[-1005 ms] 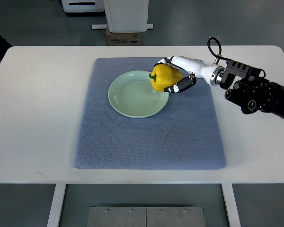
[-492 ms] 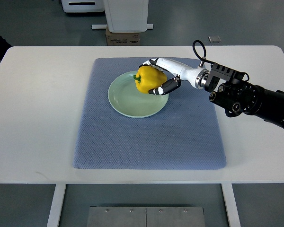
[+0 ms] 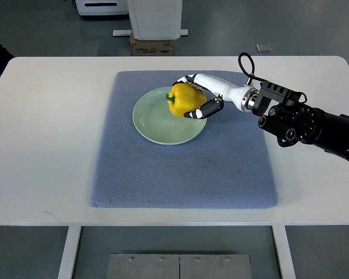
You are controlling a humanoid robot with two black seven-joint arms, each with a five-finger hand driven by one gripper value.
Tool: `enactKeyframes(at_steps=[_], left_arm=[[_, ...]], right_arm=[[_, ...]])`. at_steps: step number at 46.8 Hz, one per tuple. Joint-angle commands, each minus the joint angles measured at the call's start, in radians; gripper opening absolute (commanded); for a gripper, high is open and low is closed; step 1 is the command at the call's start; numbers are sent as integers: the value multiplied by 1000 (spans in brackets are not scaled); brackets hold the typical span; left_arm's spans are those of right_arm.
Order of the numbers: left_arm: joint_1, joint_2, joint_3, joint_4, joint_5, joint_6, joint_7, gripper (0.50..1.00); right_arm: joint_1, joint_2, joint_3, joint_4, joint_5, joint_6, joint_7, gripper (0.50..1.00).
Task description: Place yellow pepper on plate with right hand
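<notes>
Grey floor shows beyond the far edge of the white table, with a white cabinet base and a small cardboard box standing there. On the table lies a blue-grey woven mat, and on its far part sits a pale green plate. My right hand reaches in from the right, its fingers curled around the yellow pepper, gripping it from the right side. The pepper is over the far right part of the plate, its green stem pointing left; I cannot tell whether it touches the plate.
</notes>
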Motion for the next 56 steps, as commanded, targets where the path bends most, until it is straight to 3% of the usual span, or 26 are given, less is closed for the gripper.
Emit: enactKeyframes(at_steps=[1,2,19,37,56], left_arm=[[0,0,0,0,0,0,0,1000],[0,0,0,0,0,0,0,1000],[0,0,0,0,0,0,0,1000],[0,0,0,0,0,0,0,1000],[0,0,0,0,0,0,0,1000]], right_arm=[[-4,0,0,2,3,-17,0,957],[-4,0,0,3,3,-24,0,995],[2,0,40,0,3,-41,0,1000],[-113,-43,551,12,3,-42,0,1000],[-187,-45,877,15,48,-31,0,1000]])
